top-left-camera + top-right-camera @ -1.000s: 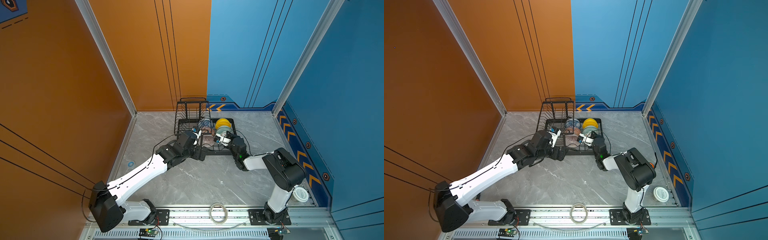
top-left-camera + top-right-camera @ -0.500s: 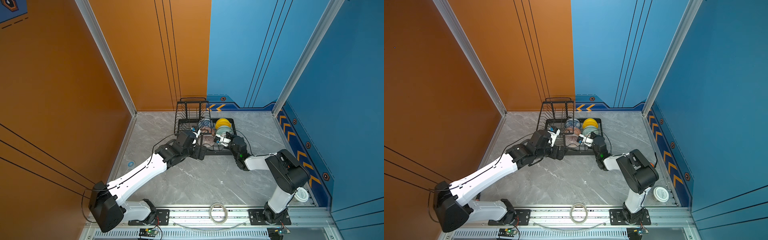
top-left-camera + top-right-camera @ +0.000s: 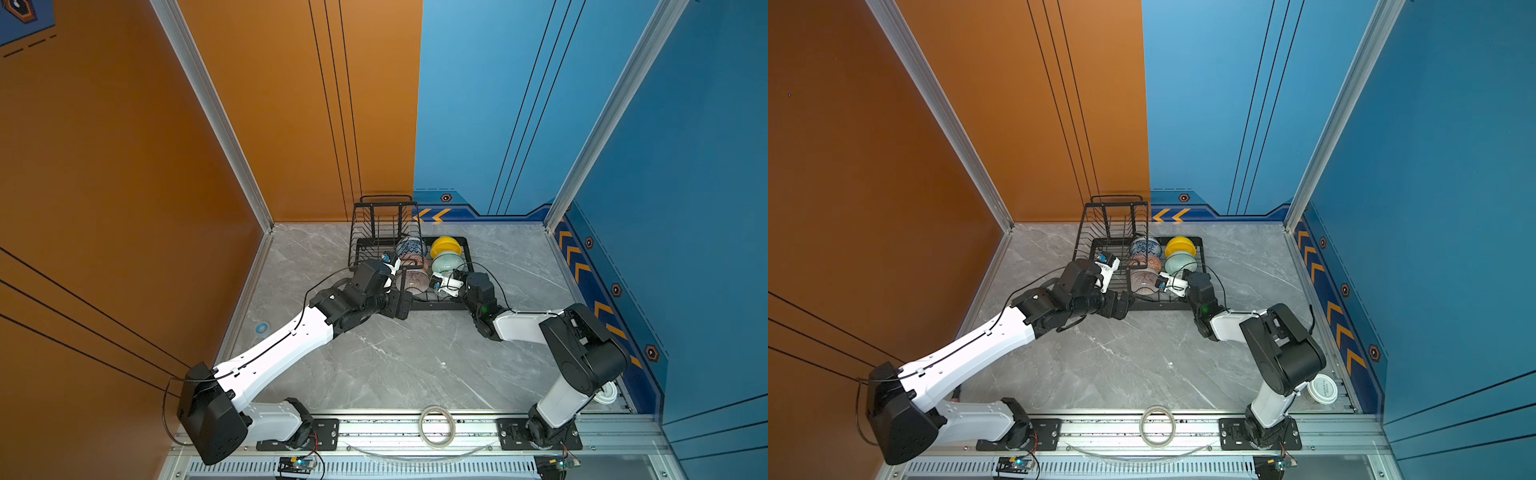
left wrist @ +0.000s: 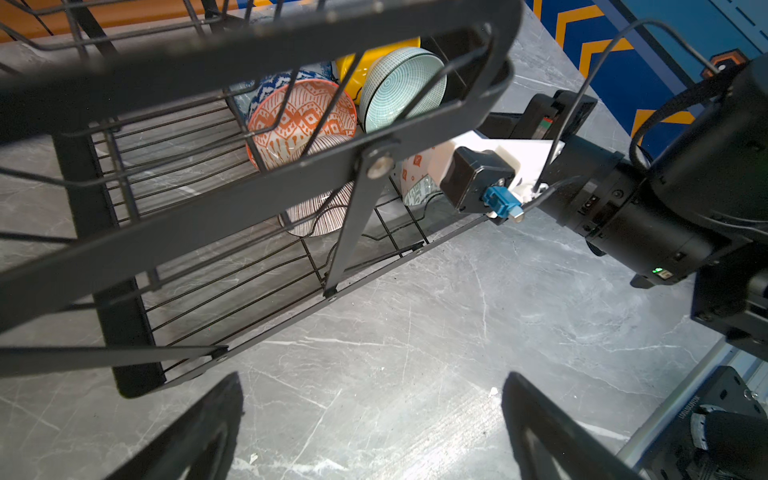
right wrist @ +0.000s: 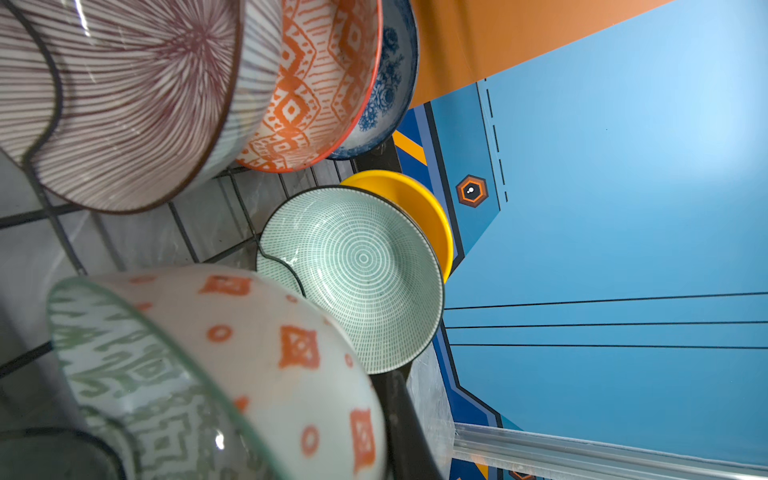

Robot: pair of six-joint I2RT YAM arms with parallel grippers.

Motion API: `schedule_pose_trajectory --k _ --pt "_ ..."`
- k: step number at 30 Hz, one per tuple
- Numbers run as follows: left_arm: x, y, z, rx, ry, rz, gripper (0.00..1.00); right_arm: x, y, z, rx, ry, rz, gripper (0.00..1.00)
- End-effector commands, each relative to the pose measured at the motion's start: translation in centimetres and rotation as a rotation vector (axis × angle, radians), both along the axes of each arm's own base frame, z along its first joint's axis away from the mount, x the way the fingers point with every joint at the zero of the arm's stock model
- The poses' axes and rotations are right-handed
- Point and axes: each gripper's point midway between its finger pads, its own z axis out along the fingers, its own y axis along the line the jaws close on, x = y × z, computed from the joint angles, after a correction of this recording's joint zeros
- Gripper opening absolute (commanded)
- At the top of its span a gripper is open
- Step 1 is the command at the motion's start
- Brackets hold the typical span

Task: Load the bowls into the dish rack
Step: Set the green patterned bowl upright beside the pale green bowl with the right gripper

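The black wire dish rack (image 3: 440, 306) (image 3: 1158, 306) stands at the back of the floor. Upright in its slots are the blue-white floral bowl (image 3: 411, 246), the yellow bowl (image 3: 445, 245), the orange-white bowl (image 4: 303, 120), the pale green ringed bowl (image 5: 357, 274) and the pinkish striped bowl (image 5: 124, 95). My right gripper (image 3: 451, 291) is shut on the green-patterned bowl (image 5: 232, 374), tilted over the rack's front right part; its fingers are hidden behind that bowl. My left gripper (image 4: 372, 376) is open and holds nothing, high over the floor by the rack's front left corner.
The rack's raised basket tier (image 3: 384, 224) rises at its back left. A tape ring (image 3: 435, 426) lies on the front rail. A white lidded tub (image 3: 1323, 388) sits at the front right behind the right arm's base. Walls close in at left, back and right.
The right arm's elbow has drifted slightly to the right. Both grippers stay where they were, in the same state.
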Motion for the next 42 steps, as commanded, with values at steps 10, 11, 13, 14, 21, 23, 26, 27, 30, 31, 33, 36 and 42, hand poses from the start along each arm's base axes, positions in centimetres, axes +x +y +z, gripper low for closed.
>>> schedule_pose_trajectory --k 10,11,13,14,21,23,26,27,30,31,33,36,42 --pt "-0.4 0.6 0.9 -0.024 -0.007 0.001 0.98 -1.9 -0.1 -3.2 -0.045 0.218 0.054 0.00" --pt "-0.4 0.6 0.9 -0.024 -0.008 0.001 0.98 -1.9 -0.2 -3.2 -0.046 0.221 0.053 0.00" --pt "-0.5 0.6 0.9 -0.025 -0.008 0.001 0.98 -2.0 -0.1 -3.3 -0.047 0.224 0.054 0.00" --pt "-0.4 0.7 0.9 -0.025 -0.009 0.003 0.98 -2.0 -0.1 -3.3 -0.047 0.224 0.053 0.00" --pt "-0.5 0.7 0.9 -0.026 -0.009 0.004 0.98 -1.8 -0.2 -3.0 -0.041 0.218 0.044 0.16" --pt "-0.5 0.7 1.0 -0.026 -0.010 0.004 0.98 -1.8 -0.1 -2.9 -0.036 0.214 0.043 0.22" --pt "-0.5 0.8 1.0 -0.027 -0.011 0.005 0.98 -1.7 -0.1 -2.8 -0.030 0.208 0.041 0.29" --pt "-0.5 0.7 1.0 -0.026 -0.010 0.004 0.98 -1.7 -0.1 -2.8 -0.029 0.205 0.040 0.30" --pt "-0.5 0.8 1.0 -0.026 -0.010 0.005 0.98 -1.6 -0.2 -2.7 -0.027 0.198 0.034 0.32" --pt "-0.6 0.8 1.0 -0.028 -0.011 0.004 0.98 -1.6 -0.2 -2.6 -0.025 0.193 0.033 0.33" --pt "-0.5 0.8 1.0 -0.028 -0.011 0.005 0.98 -1.6 -0.2 -2.3 -0.019 0.184 0.031 0.38" --pt "-0.6 0.8 0.9 -0.026 -0.009 0.004 0.98 -1.6 -0.3 -2.0 -0.013 0.173 0.032 0.50" --pt "-0.6 0.8 1.0 -0.028 -0.011 0.003 0.98 -1.9 -0.4 -1.4 0.009 0.166 0.043 0.66"
